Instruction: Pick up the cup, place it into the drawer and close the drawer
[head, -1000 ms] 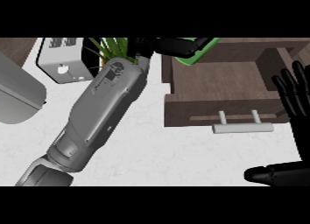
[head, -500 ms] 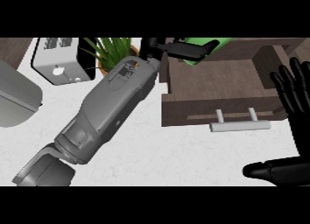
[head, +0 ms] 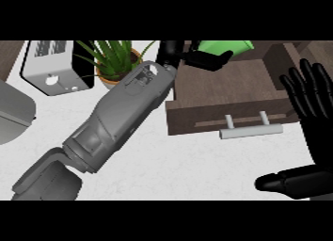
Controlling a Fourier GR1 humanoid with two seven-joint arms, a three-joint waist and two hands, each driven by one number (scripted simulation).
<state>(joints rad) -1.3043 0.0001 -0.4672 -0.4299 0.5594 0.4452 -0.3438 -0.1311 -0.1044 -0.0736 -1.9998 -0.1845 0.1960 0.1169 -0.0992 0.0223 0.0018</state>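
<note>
fingers (head: 210, 60) of the left hand (head: 190, 56) are curled round the green cup (head: 226, 47), clamped on its lower side so that only the upper part of the cup shows beyond them. the cup is held tilted above the far end of the open drawer (head: 225, 89), near the top of the view; whether it already touches the drawer's floor cannot be told. the grip from the side probably leaves the cup's base free for setting down.

the left forearm (head: 117, 127) crosses the view diagonally from the lower left, passing over the white counter (head: 176, 164), so that the hand comes at the drawer from its left side rather than over its front.

the drawer stands pulled out toward the robot, its brown interior bare where visible, its pale bar handle (head: 251, 132) on the front panel facing the near edge. this leaves room for the cup and a front panel to push on later.

the right hand (head: 312, 103) rests at the right of the view, fingers straight and spread, pointing up, just right of the drawer's front; it holds nothing.

a potted plant (head: 114, 59) and a toaster (head: 58, 68) stand left of the drawer, behind the forearm. judged stage: placing; release and closing not yet done.
</note>
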